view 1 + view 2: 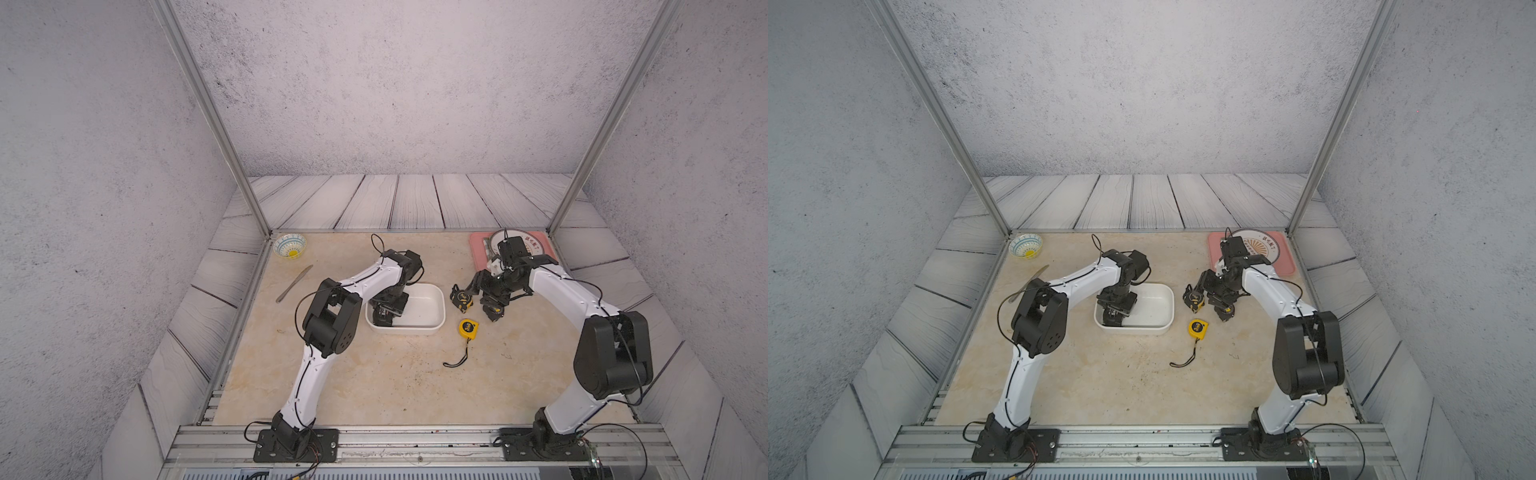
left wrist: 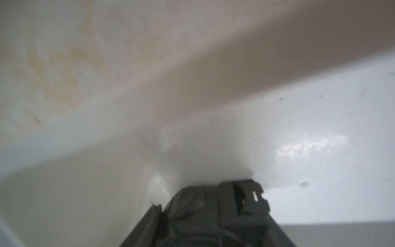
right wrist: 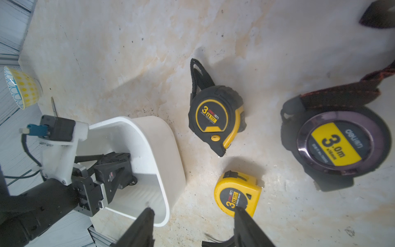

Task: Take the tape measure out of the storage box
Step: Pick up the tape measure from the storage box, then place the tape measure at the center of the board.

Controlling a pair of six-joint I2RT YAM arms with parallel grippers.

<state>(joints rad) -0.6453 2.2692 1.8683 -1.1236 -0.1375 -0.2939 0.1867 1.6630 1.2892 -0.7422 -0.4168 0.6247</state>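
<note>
The white storage box (image 1: 439,309) (image 1: 1170,309) stands mid-table. My left gripper (image 1: 384,316) (image 1: 1113,316) reaches down into its left end and is shut on a dark tape measure (image 2: 215,205) (image 3: 127,178) with a belt clip. That tape measure rests low on the box's white floor (image 2: 320,128); a finger (image 2: 150,220) shows on each side of it. My right gripper (image 1: 484,301) (image 3: 193,213) hangs open and empty above the table, right of the box wall (image 3: 171,149).
Three tape measures lie on the table right of the box: black-and-yellow (image 3: 217,120) (image 1: 462,300), all yellow (image 3: 237,193) (image 1: 468,328) with a wrist strap, round black (image 3: 335,141). A bowl (image 1: 290,245) and knife (image 1: 294,283) sit far left, a pink tray (image 1: 478,249) far right.
</note>
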